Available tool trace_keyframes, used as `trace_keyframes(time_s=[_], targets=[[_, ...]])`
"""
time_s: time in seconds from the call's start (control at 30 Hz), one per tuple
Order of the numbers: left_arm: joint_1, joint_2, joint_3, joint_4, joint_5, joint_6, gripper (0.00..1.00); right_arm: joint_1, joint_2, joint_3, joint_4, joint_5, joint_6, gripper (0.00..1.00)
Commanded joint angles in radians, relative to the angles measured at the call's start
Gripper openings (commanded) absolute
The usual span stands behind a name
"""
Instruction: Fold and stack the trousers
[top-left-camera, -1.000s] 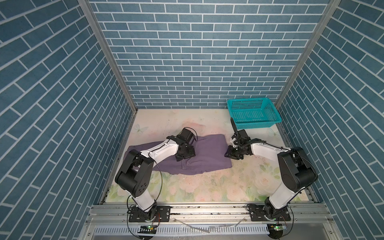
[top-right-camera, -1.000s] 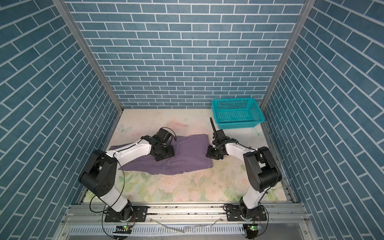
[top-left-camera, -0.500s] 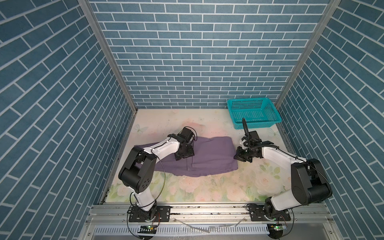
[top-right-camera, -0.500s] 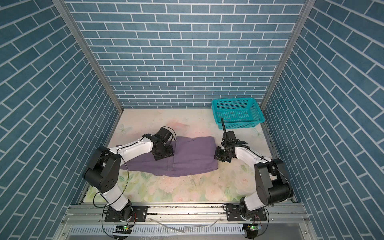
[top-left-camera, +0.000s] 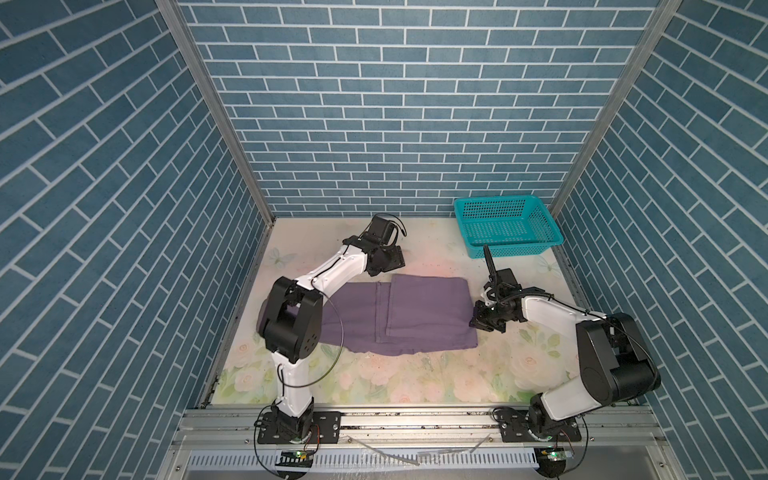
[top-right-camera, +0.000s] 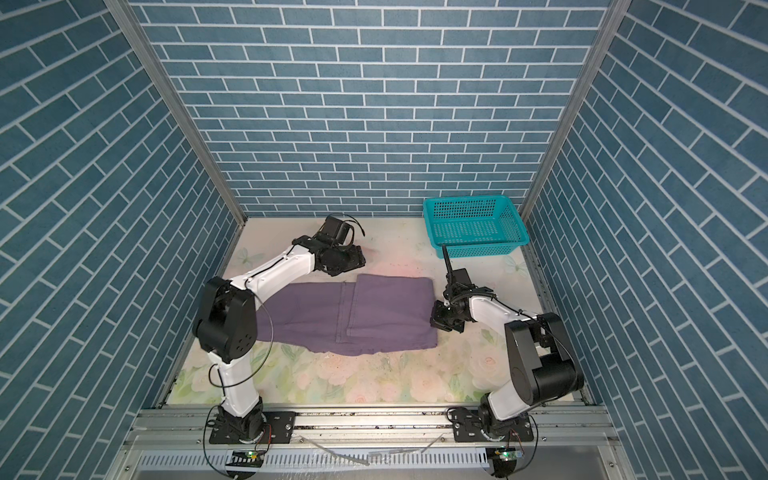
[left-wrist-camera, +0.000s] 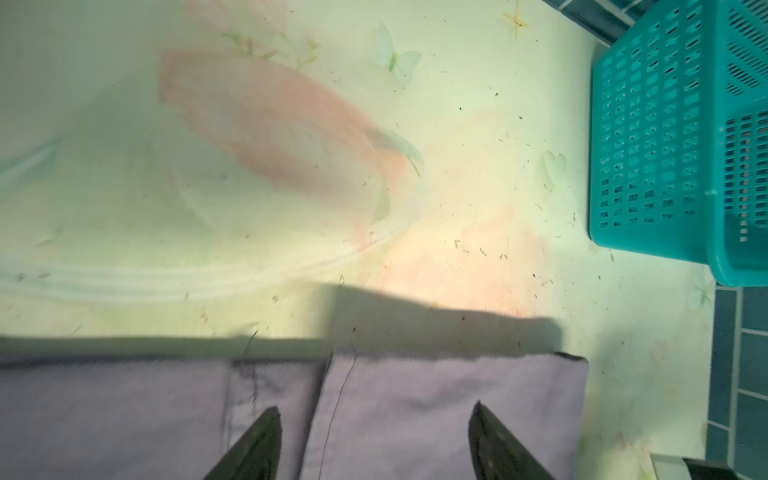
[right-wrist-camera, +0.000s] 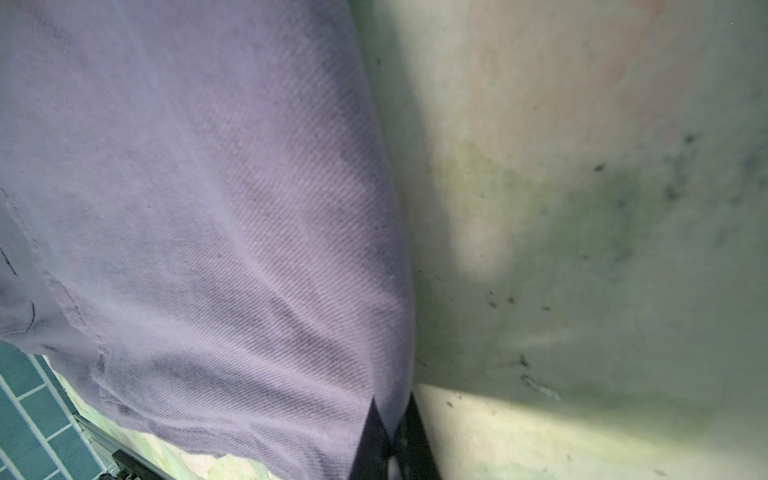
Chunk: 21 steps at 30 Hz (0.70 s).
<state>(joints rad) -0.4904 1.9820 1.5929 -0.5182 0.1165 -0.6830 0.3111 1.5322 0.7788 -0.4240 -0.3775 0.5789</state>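
The right jaws are closed on the trousers (top-left-camera: 415, 316), pinching the folded right-hand edge close to its near corner. The right wrist view shows the mauve cloth running in between the tips. The left jaws stand apart and empty, hovering just past the far edge of the cloth. The trousers lie flat in the middle of the desk (top-left-camera: 415, 382), doubled over on the right half, with the rest running left under the left arm (top-left-camera: 332, 274).

The step in hand looks like straightening the fold just made, with the right end pulled to the right and held while the left jaws go to the far edge. With only one corner pinched, the far corner would likely lag and skew the fold, so the left jaws ought to take the far edge next. Both should then stay low, pull the cloth smooth and lay edge on edge.

The left arm's own forearm and elbow hang over the left half, and that is the main obstruction. The teal basket (top-left-camera: 505, 226) sits in the far right corner, apart from the cloth and clear of the fold.
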Motion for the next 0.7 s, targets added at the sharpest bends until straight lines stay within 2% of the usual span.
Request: trace_keyframes(time_s=[0.0,0.07,0.17,0.23,0.27,0.3,0.33,0.37,0.4,0.53,0.67], targets=[[-0.028,0.097,0.069,-0.069,-0.022,0.045,0.71,-0.004,-0.011,-0.030,-0.021,0.037,0.004,0.00],[-0.033,0.146,0.111,-0.114,-0.045,0.048,0.64,-0.004,-0.013,-0.030,-0.019,0.039,0.006,0.00],[-0.040,0.204,0.166,-0.184,-0.090,0.048,0.61,-0.004,-0.017,-0.031,-0.019,0.042,0.006,0.00],[-0.044,0.228,0.184,-0.198,-0.095,0.051,0.54,-0.004,-0.017,-0.033,-0.021,0.044,0.005,0.00],[-0.046,0.239,0.195,-0.208,-0.099,0.053,0.44,-0.004,-0.017,-0.033,-0.021,0.045,0.005,0.00],[-0.049,0.251,0.209,-0.224,-0.105,0.057,0.28,-0.006,-0.017,-0.034,-0.022,0.046,0.004,0.00],[-0.053,0.258,0.224,-0.240,-0.111,0.059,0.16,-0.005,-0.017,-0.035,-0.023,0.048,0.005,0.00],[-0.055,0.264,0.237,-0.259,-0.116,0.063,0.06,-0.006,-0.018,-0.036,-0.024,0.051,0.006,0.00],[-0.057,0.263,0.248,-0.274,-0.119,0.068,0.00,-0.006,-0.020,-0.036,-0.023,0.053,0.006,0.00],[-0.057,0.222,0.279,-0.358,-0.186,0.085,0.00,-0.006,-0.017,-0.038,-0.027,0.060,0.004,0.00],[-0.056,0.168,0.353,-0.515,-0.275,0.120,0.00,-0.009,-0.019,-0.037,-0.035,0.070,0.001,0.00]])
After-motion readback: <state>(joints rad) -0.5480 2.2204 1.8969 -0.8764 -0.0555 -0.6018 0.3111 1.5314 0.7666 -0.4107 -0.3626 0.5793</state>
